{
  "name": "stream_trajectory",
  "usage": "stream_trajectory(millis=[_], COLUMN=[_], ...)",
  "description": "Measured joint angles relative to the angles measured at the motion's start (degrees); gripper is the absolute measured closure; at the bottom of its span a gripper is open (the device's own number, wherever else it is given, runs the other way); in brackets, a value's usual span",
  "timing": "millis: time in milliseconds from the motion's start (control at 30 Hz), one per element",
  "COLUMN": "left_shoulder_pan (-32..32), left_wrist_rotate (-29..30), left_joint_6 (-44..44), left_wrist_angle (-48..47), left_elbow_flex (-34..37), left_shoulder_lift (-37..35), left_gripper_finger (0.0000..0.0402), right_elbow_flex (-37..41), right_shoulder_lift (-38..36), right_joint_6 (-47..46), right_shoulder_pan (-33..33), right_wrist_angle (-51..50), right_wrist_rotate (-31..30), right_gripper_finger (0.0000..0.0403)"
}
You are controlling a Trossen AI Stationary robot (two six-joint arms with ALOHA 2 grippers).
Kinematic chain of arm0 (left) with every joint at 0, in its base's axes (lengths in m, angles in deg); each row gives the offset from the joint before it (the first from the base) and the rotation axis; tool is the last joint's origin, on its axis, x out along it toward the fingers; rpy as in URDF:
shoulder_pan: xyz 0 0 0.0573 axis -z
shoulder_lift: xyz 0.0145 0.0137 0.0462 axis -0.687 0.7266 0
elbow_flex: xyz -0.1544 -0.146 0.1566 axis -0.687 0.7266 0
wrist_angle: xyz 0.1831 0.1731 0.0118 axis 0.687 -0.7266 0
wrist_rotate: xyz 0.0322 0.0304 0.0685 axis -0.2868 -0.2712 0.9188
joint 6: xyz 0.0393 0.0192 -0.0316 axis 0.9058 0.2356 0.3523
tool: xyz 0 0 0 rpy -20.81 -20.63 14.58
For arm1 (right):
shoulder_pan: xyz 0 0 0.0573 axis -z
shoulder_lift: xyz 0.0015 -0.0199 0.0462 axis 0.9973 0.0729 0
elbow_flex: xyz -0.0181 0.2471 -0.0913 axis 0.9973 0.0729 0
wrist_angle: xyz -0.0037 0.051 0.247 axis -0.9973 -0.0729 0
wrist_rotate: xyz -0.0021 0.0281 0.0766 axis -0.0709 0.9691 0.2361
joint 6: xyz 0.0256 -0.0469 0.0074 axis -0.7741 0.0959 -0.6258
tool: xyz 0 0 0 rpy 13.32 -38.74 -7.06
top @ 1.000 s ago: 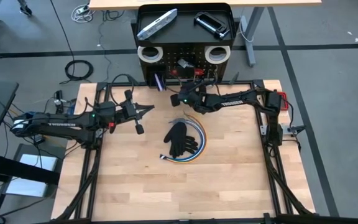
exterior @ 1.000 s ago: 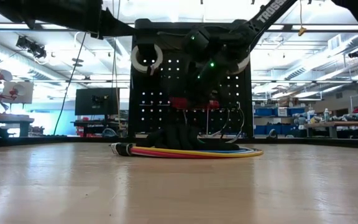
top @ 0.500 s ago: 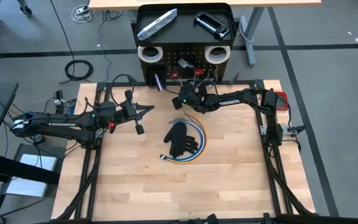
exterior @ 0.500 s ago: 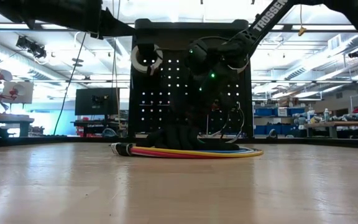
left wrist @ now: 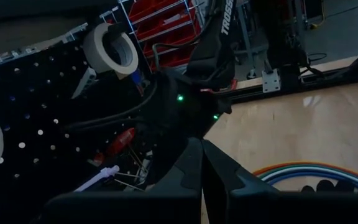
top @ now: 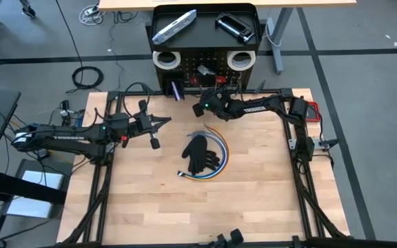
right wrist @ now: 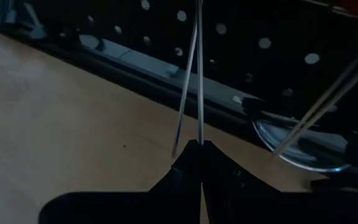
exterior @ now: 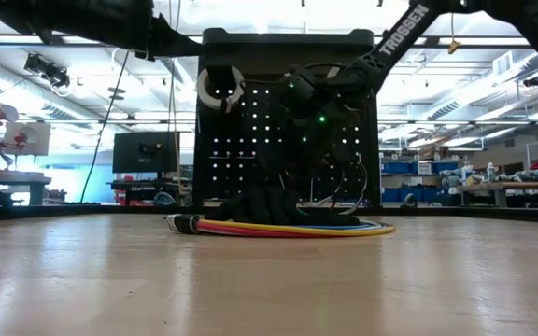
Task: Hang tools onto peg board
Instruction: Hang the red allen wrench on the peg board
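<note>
The right gripper (top: 209, 105), fingers pressed together and empty, has crept closer to the peg board (top: 185, 77).

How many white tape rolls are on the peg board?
2: one tape roll hangs at the upper left of the peg board, the other tape roll at its upper right. Others may be hidden behind the right arm.

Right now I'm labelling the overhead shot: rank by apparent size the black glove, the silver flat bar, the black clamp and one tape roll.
1. black glove
2. silver flat bar
3. black clamp
4. tape roll

The clamp and roll look close; that order is unsure.
</note>
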State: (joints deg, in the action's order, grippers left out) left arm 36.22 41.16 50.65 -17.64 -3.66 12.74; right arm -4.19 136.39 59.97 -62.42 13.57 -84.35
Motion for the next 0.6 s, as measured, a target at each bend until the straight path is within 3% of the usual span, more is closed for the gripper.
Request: stream_trajectory(millis=[600], left_shoulder_pan=[0.0], left_wrist_rotate=[0.6], left_joint_6=[-0.1], left_wrist_angle=[0.0], left_elbow_flex=[0.0], left_shoulder_lift=[0.0], left_gripper_finger=[0.0396], right_elbow_flex=[0.0], right_shoulder_lift=[0.0], right_joint_6=[5.6], right_shoulder_pan=[4.2], right_wrist_angle=[0.6], right_wrist_rotate=[9.7], right_gripper_finger=[0.0392])
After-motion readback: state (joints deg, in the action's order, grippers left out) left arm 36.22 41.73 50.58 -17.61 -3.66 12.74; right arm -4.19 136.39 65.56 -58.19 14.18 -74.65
